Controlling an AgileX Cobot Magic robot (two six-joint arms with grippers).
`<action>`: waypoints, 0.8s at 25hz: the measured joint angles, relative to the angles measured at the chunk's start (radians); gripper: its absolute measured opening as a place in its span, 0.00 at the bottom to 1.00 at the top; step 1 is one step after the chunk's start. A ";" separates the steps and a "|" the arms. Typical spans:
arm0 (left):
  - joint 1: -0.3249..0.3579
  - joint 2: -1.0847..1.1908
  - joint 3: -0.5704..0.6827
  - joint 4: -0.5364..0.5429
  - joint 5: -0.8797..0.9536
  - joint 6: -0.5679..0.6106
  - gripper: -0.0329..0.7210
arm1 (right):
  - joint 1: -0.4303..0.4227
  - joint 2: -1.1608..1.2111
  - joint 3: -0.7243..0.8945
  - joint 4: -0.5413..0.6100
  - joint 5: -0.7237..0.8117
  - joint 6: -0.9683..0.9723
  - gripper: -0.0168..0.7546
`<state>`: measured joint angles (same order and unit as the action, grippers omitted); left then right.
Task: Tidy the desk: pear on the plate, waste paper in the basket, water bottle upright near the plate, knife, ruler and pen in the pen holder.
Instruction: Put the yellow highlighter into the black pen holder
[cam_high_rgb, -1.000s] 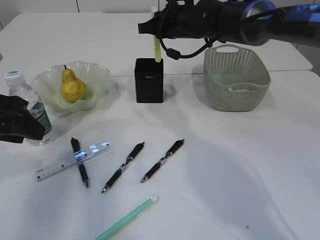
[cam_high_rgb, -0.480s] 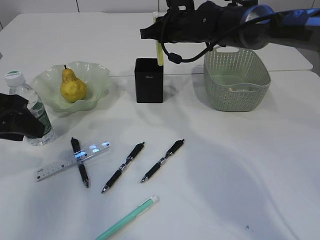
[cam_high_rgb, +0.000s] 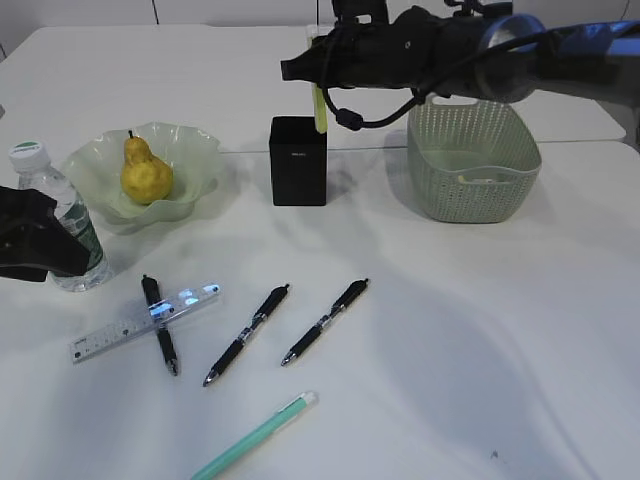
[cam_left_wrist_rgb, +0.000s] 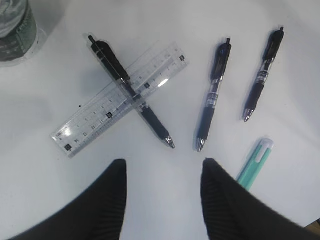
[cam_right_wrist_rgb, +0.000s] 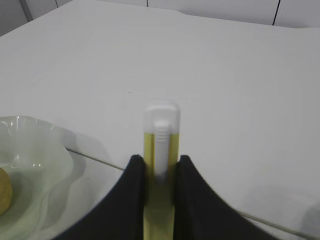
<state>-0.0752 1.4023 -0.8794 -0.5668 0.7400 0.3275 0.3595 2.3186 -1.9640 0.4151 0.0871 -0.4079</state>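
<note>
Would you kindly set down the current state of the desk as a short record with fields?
pear: on the plate; pear, plate
water bottle: upright left of the plate
knife: clamped in the right end effector, hanging over the pen holder; knife
ruler: flat on the desk, a black pen lying across it; ruler, black pen
other pens: two black, one mint-green, loose on the desk
left end effector: open, empty, above the pens
basket: right of the pen holder

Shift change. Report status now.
Right gripper shut on knife, above pen holder. Left gripper open, empty. Ruler under a pen.
</note>
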 joint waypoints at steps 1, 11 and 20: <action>0.000 0.000 0.000 0.000 0.000 0.000 0.50 | 0.000 0.003 0.000 0.000 0.000 0.000 0.18; 0.000 0.000 0.000 0.000 -0.002 0.002 0.50 | 0.000 0.057 0.000 0.000 -0.075 0.000 0.18; 0.000 0.000 0.000 0.000 -0.008 0.003 0.50 | 0.000 0.060 0.000 0.006 -0.117 0.000 0.21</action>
<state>-0.0752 1.4023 -0.8794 -0.5668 0.7317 0.3310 0.3595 2.3782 -1.9640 0.4212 -0.0298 -0.4084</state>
